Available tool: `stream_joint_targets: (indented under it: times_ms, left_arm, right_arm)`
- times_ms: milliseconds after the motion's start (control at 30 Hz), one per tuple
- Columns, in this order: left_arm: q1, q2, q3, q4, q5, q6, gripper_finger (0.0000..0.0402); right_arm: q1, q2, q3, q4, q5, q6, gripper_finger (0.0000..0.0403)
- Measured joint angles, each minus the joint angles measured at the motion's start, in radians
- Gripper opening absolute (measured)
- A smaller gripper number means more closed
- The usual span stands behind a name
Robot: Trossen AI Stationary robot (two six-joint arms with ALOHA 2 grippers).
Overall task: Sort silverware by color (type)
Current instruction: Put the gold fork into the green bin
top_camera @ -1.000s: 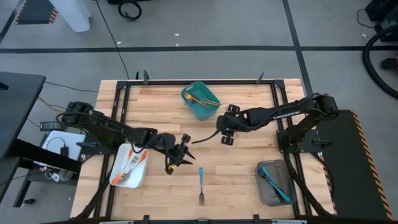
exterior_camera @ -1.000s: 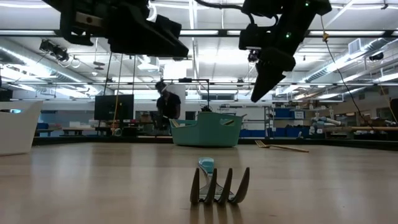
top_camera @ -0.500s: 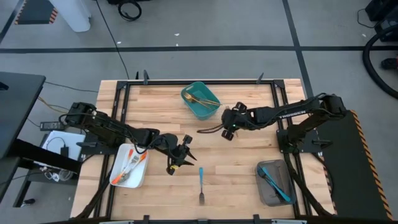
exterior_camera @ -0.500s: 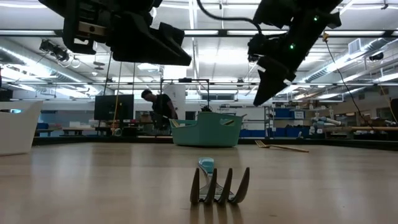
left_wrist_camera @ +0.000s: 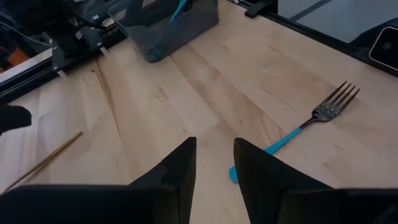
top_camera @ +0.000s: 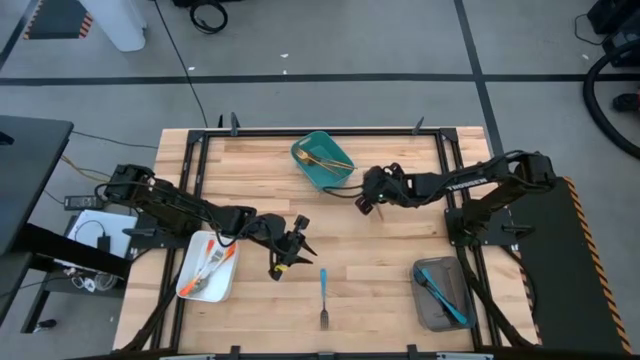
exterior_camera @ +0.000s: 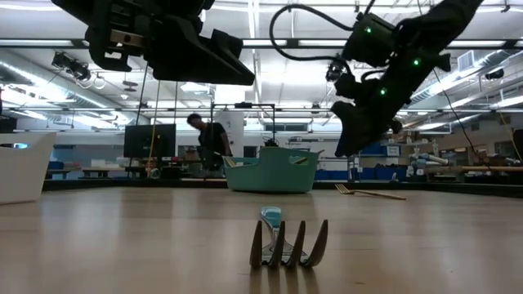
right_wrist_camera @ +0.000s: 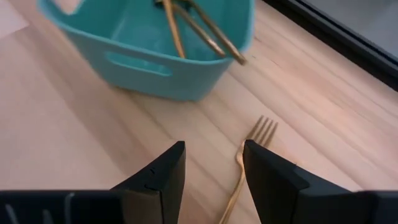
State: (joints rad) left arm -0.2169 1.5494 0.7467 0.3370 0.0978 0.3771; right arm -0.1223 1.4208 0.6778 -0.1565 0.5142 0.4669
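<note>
Your right gripper hangs with its jaws spread and empty, just beside the teal bin, looking down on a gold fork that lies flat on the table near the bin's wall. That fork is the step in hand: it belongs with the gold pieces already lying in the bin. To take it, you need to come down over the thin handle with one finger on each side, close, then lift and carry it the short way over the rim.

Your left gripper hovers near the middle of the table, fingers parted with nothing between them, pointing toward the blue-handled fork that lies alone near the front edge. It would go to the grey tray at the right, where other blue pieces sit. The white tray at the left holds the orange-handled ones.
</note>
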Motion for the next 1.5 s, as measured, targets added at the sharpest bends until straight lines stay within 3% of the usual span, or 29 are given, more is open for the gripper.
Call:
stream_joint_targets:
  times_ms: [400,633,900,1033,1500]
  left_arm:
    - [0.012,0.000,0.000,-0.001,0.000,0.002,0.0116]
    - [0.013,-0.001,0.000,0.006,0.000,0.002,0.0116]
    - [0.013,-0.001,0.000,0.011,0.000,0.002,0.0116]
    - [0.012,-0.001,0.000,0.006,0.000,-0.003,0.0116]
    - [0.013,-0.001,0.000,0.006,0.000,-0.004,0.0116]
  right_arm:
    - [0.012,0.000,-0.134,0.210,0.123,0.013,0.0167]
    - [0.017,0.002,-0.187,0.278,0.140,0.035,0.0167]
    - [0.019,0.157,-0.188,0.371,0.104,0.037,0.0167]
    - [0.041,0.216,-0.177,0.381,0.212,0.060,0.0167]
    - [0.056,0.230,-0.174,0.417,0.220,0.070,0.0167]
